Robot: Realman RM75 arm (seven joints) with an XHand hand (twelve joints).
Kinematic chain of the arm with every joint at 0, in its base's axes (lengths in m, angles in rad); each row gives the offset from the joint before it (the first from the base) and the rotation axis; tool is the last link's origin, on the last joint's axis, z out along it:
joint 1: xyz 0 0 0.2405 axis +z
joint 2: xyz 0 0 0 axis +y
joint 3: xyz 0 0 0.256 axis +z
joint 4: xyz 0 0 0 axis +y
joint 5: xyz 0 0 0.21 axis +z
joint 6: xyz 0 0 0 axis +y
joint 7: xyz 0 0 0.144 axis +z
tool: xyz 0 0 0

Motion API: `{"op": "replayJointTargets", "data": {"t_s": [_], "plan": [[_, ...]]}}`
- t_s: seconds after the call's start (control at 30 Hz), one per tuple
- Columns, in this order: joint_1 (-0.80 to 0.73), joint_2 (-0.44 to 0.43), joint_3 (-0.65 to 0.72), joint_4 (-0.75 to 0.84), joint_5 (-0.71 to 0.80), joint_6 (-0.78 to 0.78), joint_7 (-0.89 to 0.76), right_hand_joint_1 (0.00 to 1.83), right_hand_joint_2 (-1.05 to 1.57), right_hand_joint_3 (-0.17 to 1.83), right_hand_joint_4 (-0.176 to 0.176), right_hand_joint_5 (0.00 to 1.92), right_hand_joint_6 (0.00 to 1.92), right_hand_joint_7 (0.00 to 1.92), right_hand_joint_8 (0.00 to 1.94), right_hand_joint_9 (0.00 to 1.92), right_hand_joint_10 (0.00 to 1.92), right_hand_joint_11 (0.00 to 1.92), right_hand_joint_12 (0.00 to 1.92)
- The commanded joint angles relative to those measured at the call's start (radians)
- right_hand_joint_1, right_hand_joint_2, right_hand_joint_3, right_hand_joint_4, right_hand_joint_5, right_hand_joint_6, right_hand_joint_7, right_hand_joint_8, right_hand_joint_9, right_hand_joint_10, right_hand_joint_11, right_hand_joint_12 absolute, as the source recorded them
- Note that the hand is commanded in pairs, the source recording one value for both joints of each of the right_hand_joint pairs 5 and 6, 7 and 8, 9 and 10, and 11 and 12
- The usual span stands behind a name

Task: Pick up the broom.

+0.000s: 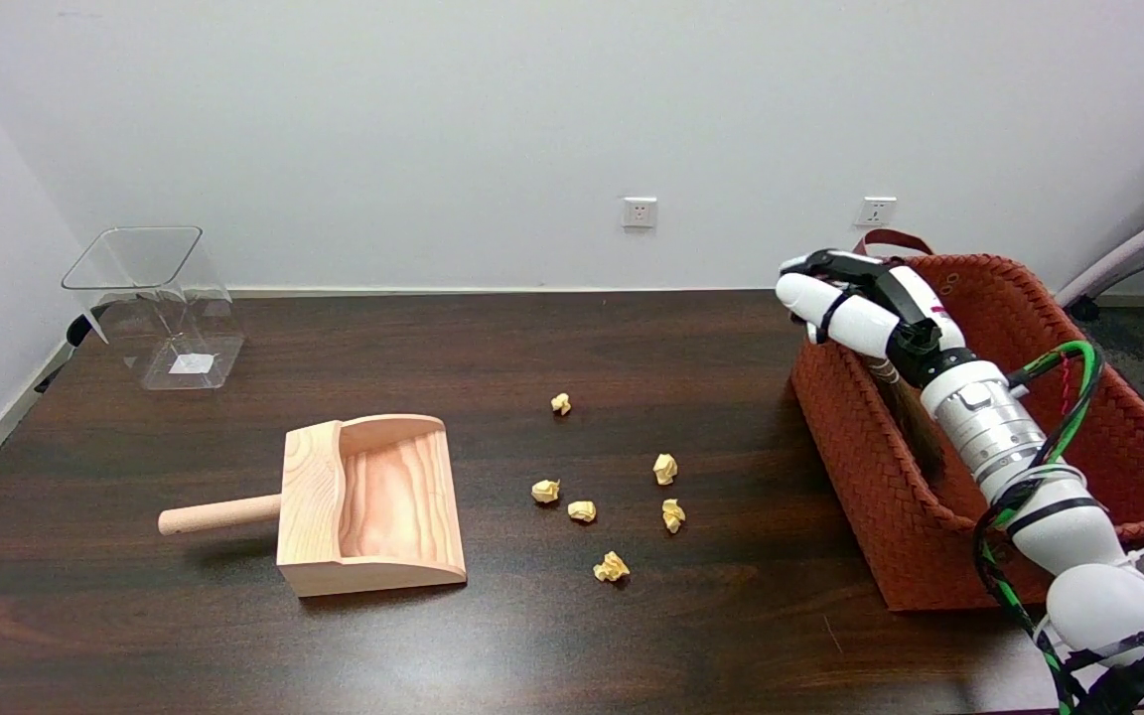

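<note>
Surface point(632, 636) is carrying an orange woven basket point(860, 477); inside, the broom point(915, 422) is leaning, bristles dark under the wrist. Right hand point(855, 293) is hovering at the rim, its grip unreadable. Closing squarely on the handle looks wise. Clear bin point(150, 308) is showing nothing inside.

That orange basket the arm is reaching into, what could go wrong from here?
1. The broom is mostly hidden behind the right hand and the orange woven basket's wall; the fingers could close on it poorly or miss.
2. Lifting might snag the bristles on the rim and drag or tip the basket.
3. Swinging out low could scatter the paper scraps beside it.
</note>
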Motion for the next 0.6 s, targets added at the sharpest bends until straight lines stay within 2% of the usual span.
{"op": "replayJointTargets", "data": {"t_s": [0.03,0.23,0.4,0.47,0.6], "plan": [[-0.034,-0.023,0.052,0.016,0.0,0.011,-0.129,0.66,0.94,-0.1,0.0,1.04,1.04,1.46,1.46,1.04,1.04,1.04,1.04],[-0.055,-0.036,0.05,0.001,-0.008,0.104,-0.218,0.66,0.93,-0.15,0.0,1.28,1.28,1.56,1.56,1.28,1.28,1.28,1.28],[-0.024,-0.044,-0.025,-0.015,-0.01,0.296,-0.303,0.69,0.98,-0.17,0.0,1.74,1.74,1.9,1.9,1.74,1.74,1.74,1.74],[-0.013,-0.049,-0.051,-0.023,-0.019,0.369,-0.329,0.7,0.96,-0.17,0.0,1.88,1.88,1.92,1.92,1.88,1.88,1.88,1.88],[0.002,-0.06,-0.071,-0.037,-0.021,0.437,-0.337,0.76,0.88,-0.17,0.0,1.92,1.92,1.92,1.92,1.92,1.92,1.92,1.92]]}}
